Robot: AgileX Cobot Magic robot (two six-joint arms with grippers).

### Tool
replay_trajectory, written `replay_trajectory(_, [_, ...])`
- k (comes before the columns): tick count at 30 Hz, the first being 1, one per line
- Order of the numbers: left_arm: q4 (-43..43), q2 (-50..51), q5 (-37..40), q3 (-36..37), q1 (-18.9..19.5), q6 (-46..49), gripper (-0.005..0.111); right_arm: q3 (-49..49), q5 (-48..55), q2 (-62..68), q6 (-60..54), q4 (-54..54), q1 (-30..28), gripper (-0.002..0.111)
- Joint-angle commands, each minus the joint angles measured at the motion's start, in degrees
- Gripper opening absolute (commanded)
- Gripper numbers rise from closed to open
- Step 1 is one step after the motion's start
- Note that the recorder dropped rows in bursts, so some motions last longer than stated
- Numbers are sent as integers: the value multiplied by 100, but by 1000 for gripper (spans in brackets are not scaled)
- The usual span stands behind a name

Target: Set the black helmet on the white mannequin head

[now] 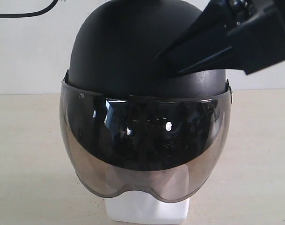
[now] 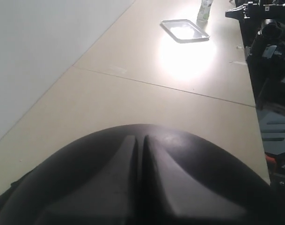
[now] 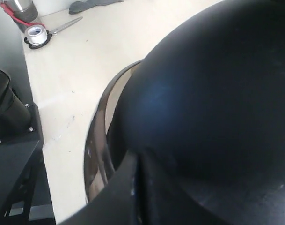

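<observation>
The black helmet (image 1: 133,51) sits over the white mannequin head, whose white neck and base (image 1: 147,211) show only below the smoky visor (image 1: 147,140); the face is hidden. My right gripper (image 1: 163,60) reaches in from the upper right, shut, with its tips against the dome. In the right wrist view its shut fingers (image 3: 138,154) press on the shell (image 3: 217,93) beside the visor's rim (image 3: 98,140). In the left wrist view my left gripper (image 2: 141,137) is shut, lying on the rounded top of the helmet (image 2: 217,173). Neither gripper holds anything.
Farther along the beige table lie a metal tray (image 2: 185,30) and a bottle (image 2: 205,9), with black arm hardware (image 2: 268,70) along one edge. A tape roll (image 3: 37,35), a metal tool (image 3: 65,26) and a dark cloth (image 3: 88,5) lie at the other end. A white wall stands behind.
</observation>
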Motion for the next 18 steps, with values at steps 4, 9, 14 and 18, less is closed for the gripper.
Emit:
replay_trajectory(4, [51,207,120,0,2,47,4,-23,-84,149,332,-409,248,0])
replay_trajectory(9, [71,226,133,0,2,47,4,-23,50,260,485,-508,248,0])
replay_trajectory(14, [70,226,133,0,2,-28,4,-23,144,305,549,-522,248,0])
replay_trajectory(18, [78,226,133,0,2,-82,4,-23,161,317,549,-522,248,0])
